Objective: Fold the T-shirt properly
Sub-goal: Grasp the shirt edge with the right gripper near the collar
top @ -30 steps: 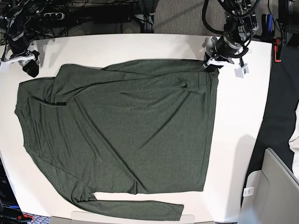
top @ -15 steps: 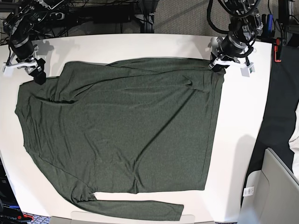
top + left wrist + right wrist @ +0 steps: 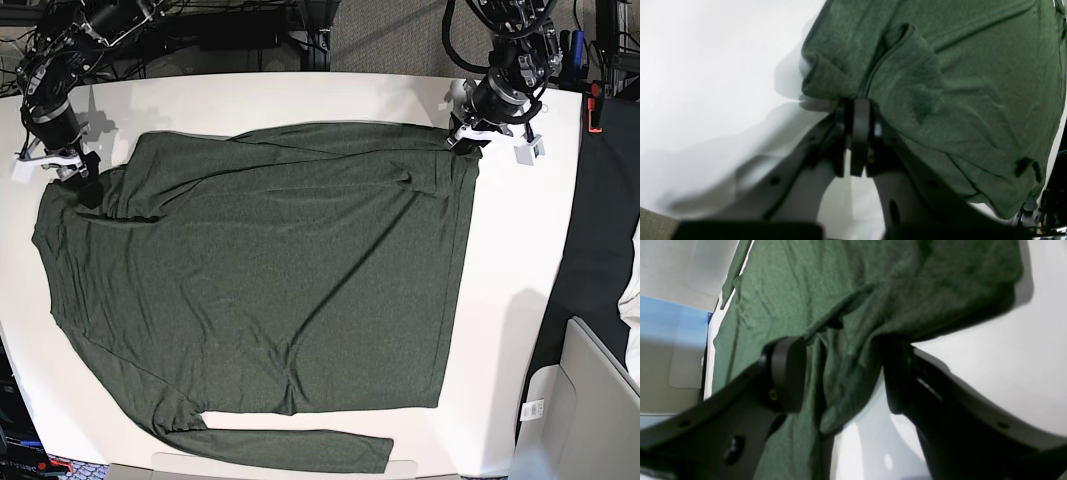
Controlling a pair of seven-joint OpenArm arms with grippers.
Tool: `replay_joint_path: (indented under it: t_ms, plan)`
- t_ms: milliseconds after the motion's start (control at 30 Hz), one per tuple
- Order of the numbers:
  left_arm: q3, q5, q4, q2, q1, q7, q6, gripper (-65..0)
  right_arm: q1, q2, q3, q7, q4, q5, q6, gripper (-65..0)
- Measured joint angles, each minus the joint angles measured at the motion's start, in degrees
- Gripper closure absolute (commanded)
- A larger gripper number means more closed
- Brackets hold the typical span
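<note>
Olive long-sleeved T-shirt [image 3: 260,290] spread flat on white table [image 3: 510,300], one sleeve along near edge. Left gripper [image 3: 858,103] clenched on bunched hem corner at far edge. Right gripper [image 3: 843,370] spread wide, shoulder fabric lying loose between fingers [image 3: 788,370], ungrasped.

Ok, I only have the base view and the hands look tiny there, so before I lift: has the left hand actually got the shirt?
Observer: Yes. The left wrist view shows the left hand shut, with a bunched corner of the T-shirt pinched at its tips.
Operator: And the right hand?
Observer: The right hand is open. Its fingers stand wide apart with shirt fabric between them, not gripped.
Operator: What's beside it?
Observer: Bare white table, just past one finger.
</note>
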Motion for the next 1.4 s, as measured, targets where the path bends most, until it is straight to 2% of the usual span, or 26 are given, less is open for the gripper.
replay_joint_path:
  t_ms: [167,300,567,667,833,867,900,933,1000,1167,1400]
  plan:
    - [0.0,0.0,0.0,0.0,0.0,0.0,0.0,0.0,0.8,0.0,0.0,-0.4,-0.3,-1.0,0.2,-10.4]
    - [0.0,0.0,0.0,0.0,0.0,0.0,0.0,0.0,0.8,0.0,0.0,-0.3,-0.3,-1.0,0.2,0.0]
    - [0.0,-0.1,0.1,-0.2,2.1,-0.2,0.0,0.0,-1.7,-0.3,3.7,-1.4,0.2,2.7,1.9,-0.2]
    - [0.0,-0.1,1.9,-0.1,4.3,0.0,0.0,0.0,-3.3,0.5,5.8,-4.4,0.3,5.4,2.2,-0.2]
    - [0.0,-0.2,4.0,-0.2,5.7,0.0,0.0,0.0,-7.6,1.8,7.0,-5.1,0.5,9.8,2.6,-0.2]
    - [0.0,-0.1,4.0,-0.2,5.9,-0.1,0.0,0.0,-8.3,2.3,7.0,-5.2,0.5,10.0,2.4,-0.2]
    - [0.0,-0.1,4.0,-0.2,6.0,0.0,0.0,0.0,-9.0,2.6,7.0,-5.1,0.4,9.8,0.1,-0.2]
    - [0.0,-0.1,4.0,-0.3,6.1,0.0,0.0,0.0,-9.8,2.7,7.4,-4.9,-0.5,11.3,-0.6,-0.2]
    - [0.0,-0.1,4.3,-0.2,6.8,-0.1,0.0,0.0,-12.0,2.4,7.8,-5.1,-0.3,13.4,0.3,-0.2]
    - [-0.1,0.0,6.1,-0.2,7.3,-0.1,0.3,0.0,-11.8,2.8,7.5,-6.6,3.3,10.5,-0.9,-0.2]
    - [-0.1,-0.3,6.5,-0.2,7.3,0.0,0.0,0.0,-12.5,2.6,7.2,-7.3,12.3,10.1,-0.7,-0.6]
